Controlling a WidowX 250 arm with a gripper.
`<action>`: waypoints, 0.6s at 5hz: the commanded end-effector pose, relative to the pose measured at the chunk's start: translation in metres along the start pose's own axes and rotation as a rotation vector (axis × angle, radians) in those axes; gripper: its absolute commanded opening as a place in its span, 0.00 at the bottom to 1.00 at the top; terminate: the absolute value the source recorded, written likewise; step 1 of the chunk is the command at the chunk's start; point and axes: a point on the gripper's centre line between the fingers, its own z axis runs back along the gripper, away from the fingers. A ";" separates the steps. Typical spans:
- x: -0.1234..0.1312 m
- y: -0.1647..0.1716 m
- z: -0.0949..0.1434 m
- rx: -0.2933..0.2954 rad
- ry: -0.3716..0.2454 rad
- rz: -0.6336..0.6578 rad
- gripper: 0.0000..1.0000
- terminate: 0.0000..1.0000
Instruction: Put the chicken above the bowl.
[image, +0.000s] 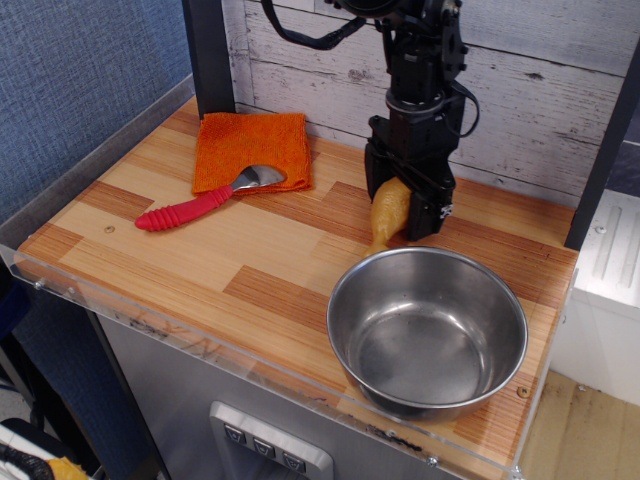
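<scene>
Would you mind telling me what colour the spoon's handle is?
The spoon's handle is red, ribbed along its length, seen clearly in the observation image view.

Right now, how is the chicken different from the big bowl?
The chicken is small, tan-yellow and dull; the bowl is large, silver and shiny. The chicken hangs in the gripper, knobbed end down, while the bowl sits on the table. The chicken is solid and lumpy; the bowl is round, hollow and empty.
</scene>
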 end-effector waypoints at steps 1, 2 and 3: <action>-0.011 -0.002 0.042 0.042 -0.082 0.010 1.00 0.00; -0.015 0.007 0.077 0.050 -0.160 0.003 1.00 0.00; -0.021 0.010 0.113 0.091 -0.223 0.023 1.00 0.00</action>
